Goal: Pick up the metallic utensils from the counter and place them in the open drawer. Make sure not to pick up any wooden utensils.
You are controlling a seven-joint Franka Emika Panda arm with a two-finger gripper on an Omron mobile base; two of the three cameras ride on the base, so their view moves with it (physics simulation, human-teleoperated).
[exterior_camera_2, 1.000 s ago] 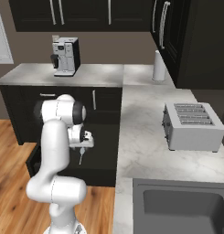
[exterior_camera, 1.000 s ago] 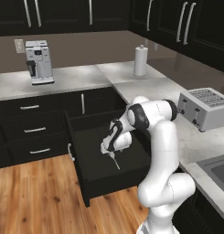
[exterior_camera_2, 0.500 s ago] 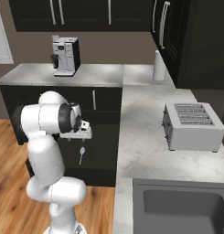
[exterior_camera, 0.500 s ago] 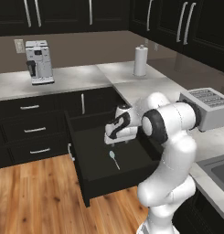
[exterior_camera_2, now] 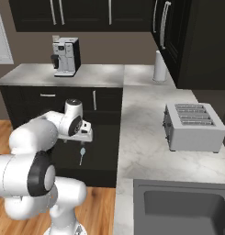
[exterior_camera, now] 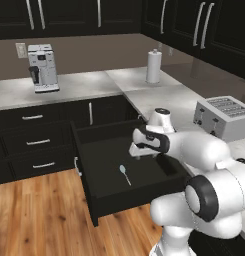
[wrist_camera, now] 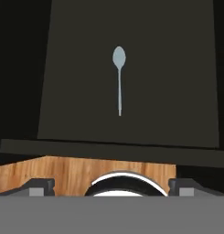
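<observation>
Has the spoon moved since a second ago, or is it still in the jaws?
No. The spoon lies flat on the drawer floor, below and in front of the hand.

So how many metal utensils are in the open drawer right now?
1. A slim silvery spoon lies flat on the floor of the open drawer, clear of its walls. The arm blocks part of the drawer in the base views, so another could be hidden.

Dark kitchen, warm floor

We see black upper cabinets with silver bar handles (exterior_camera: 203,22) at 1 o'clock, a taupe wall (exterior_camera: 89,52) at 12, orange-brown wooden plank flooring (exterior_camera: 39,220) at 8.
</observation>
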